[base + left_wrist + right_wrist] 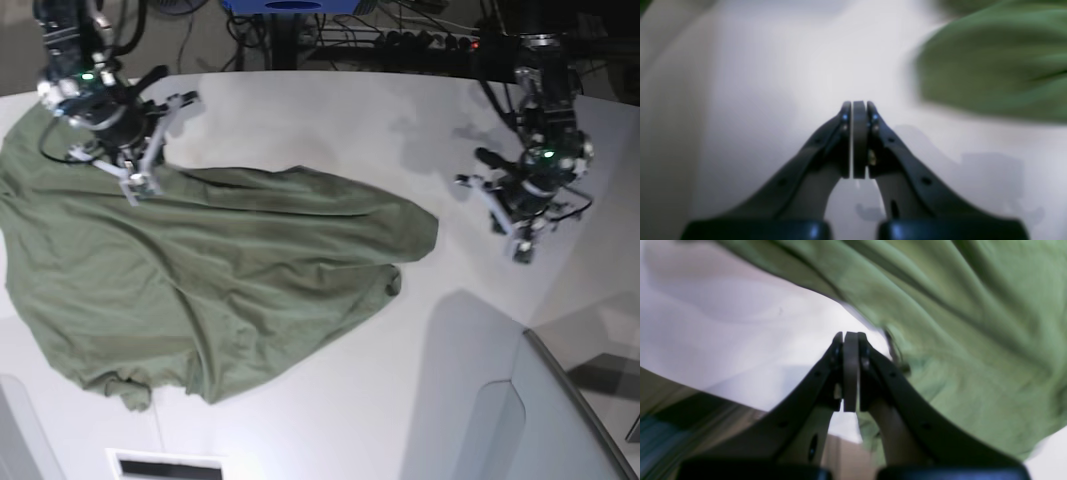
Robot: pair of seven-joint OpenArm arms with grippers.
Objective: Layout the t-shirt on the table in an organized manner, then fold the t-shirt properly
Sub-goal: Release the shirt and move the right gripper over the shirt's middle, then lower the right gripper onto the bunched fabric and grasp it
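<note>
One t-shirt lies spread and rumpled across the white surface. My two hands are both clenched, empty: right hand at its upper edge, left hand well apart.

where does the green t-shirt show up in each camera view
Left wrist: the t-shirt fills the blurred upper right corner, apart from the shut left gripper.
Right wrist: it covers the top and right, just beyond the shut right gripper.
Base: it is spread, rumpled, over the left half.
Shared landmark: the white table under the shirt.
</note>
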